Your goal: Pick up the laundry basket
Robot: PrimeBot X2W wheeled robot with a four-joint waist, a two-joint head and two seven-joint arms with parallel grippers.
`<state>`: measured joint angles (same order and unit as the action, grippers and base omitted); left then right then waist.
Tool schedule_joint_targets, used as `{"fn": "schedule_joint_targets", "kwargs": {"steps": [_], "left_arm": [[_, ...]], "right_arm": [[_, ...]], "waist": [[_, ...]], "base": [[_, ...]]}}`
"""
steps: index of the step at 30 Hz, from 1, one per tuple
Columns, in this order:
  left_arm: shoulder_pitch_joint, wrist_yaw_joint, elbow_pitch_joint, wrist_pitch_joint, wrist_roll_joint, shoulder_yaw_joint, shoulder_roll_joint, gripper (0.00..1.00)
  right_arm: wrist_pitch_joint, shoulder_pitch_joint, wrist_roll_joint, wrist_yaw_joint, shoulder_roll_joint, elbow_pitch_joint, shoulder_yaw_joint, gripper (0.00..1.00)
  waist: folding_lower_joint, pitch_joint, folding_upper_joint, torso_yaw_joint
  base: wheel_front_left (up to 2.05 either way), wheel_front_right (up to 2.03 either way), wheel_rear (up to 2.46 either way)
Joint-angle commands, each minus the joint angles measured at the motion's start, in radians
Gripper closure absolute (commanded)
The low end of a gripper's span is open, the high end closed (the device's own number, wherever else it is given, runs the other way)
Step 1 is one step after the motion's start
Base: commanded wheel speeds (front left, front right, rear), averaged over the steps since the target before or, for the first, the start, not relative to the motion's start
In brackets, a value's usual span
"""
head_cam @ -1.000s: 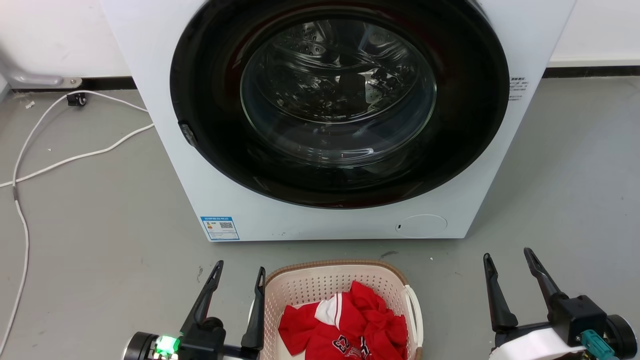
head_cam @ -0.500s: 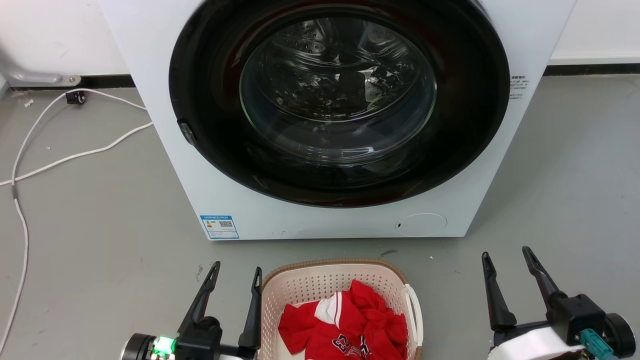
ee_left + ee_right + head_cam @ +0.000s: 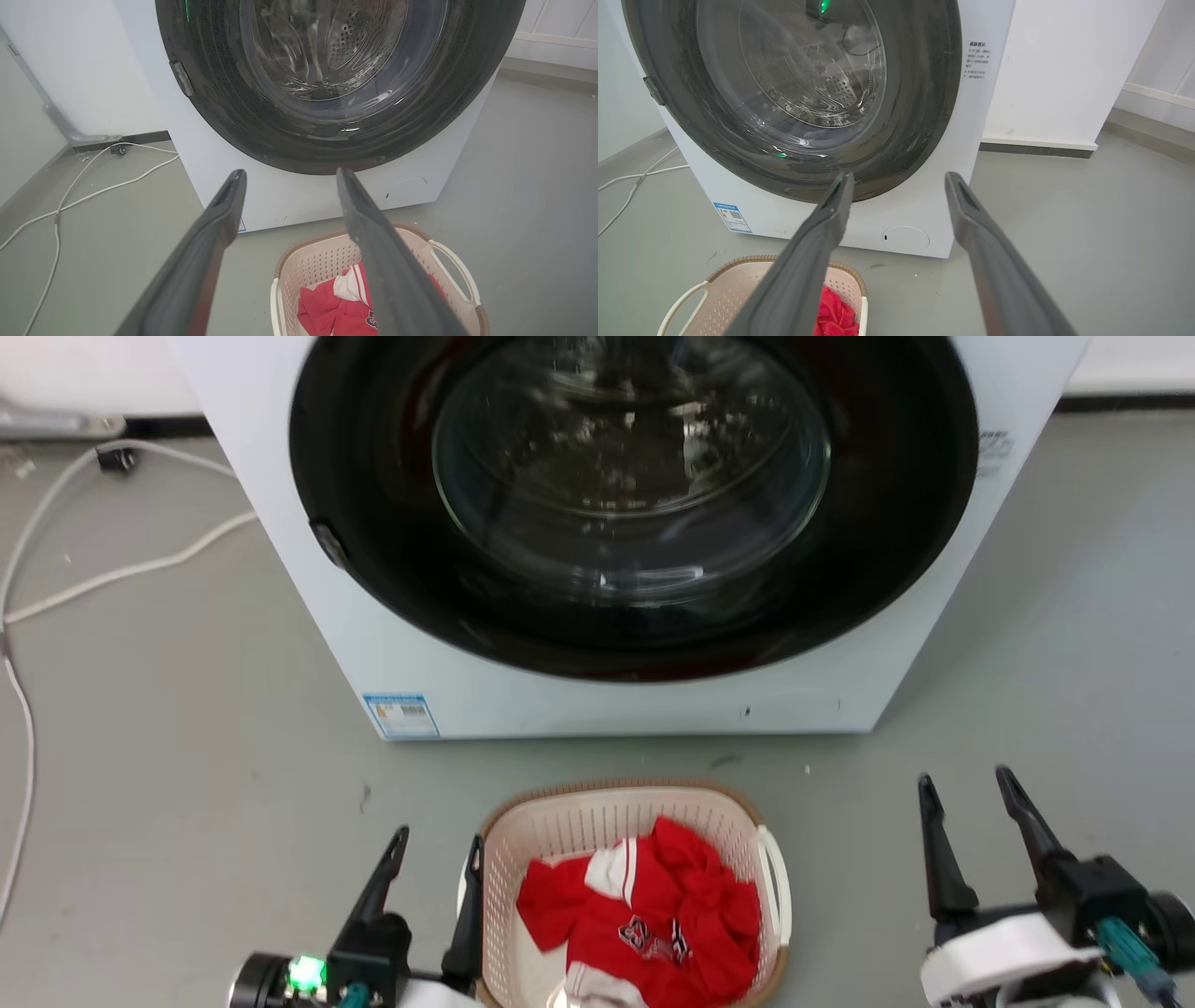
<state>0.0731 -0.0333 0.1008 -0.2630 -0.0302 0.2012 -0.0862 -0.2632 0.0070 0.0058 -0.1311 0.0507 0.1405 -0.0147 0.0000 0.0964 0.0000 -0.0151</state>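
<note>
In the head view the laundry basket sits on the floor at bottom centre, below the washing machine, with a red garment inside. My left fingers are spread open just beside its left wall, and my right fingers are equally open, well apart at lower right. My left wrist view catches the basket's white handle beyond one finger, while my right wrist view makes out the washer's round hatch.

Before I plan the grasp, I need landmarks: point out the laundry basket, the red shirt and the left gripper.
laundry basket (image 3: 579,823): head view, far perforated inner wall.
red shirt (image 3: 691,907): head view, middle of the crumpled cloth.
left gripper (image 3: 441,837): head view, midway between its fingertips.
</note>
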Motion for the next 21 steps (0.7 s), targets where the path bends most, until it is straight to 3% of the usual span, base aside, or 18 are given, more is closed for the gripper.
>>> {"fn": "schedule_joint_targets", "kwargs": {"steps": [1, 12, 21], "left_arm": [[-0.032, 0.006, 0.015, -0.003, -0.004, -0.009, 0.001, 0.0], [-0.291, 0.049, 0.246, -0.003, -0.024, -0.072, -0.011, 0.0], [-0.538, 0.106, 0.567, -0.003, -0.038, -0.083, -0.041, 0.0]], "right_arm": [[-0.002, -0.029, -0.012, 0.0, -0.001, 0.006, 0.004, 0.0], [0.052, -0.204, -0.028, 0.001, -0.001, 0.091, 0.003, 0.0], [0.125, -0.39, -0.018, 0.001, 0.0, 0.253, 0.058, 0.0]], "waist": [[0.0, 0.058, 0.0, -0.006], [0.0, 0.362, 0.0, 0.002], [0.0, 0.541, 0.0, 0.014]], "base": [[0.0, 0.0, 0.0], [0.0, 0.0, 0.0], [0.0, 0.0, 0.0]]}}
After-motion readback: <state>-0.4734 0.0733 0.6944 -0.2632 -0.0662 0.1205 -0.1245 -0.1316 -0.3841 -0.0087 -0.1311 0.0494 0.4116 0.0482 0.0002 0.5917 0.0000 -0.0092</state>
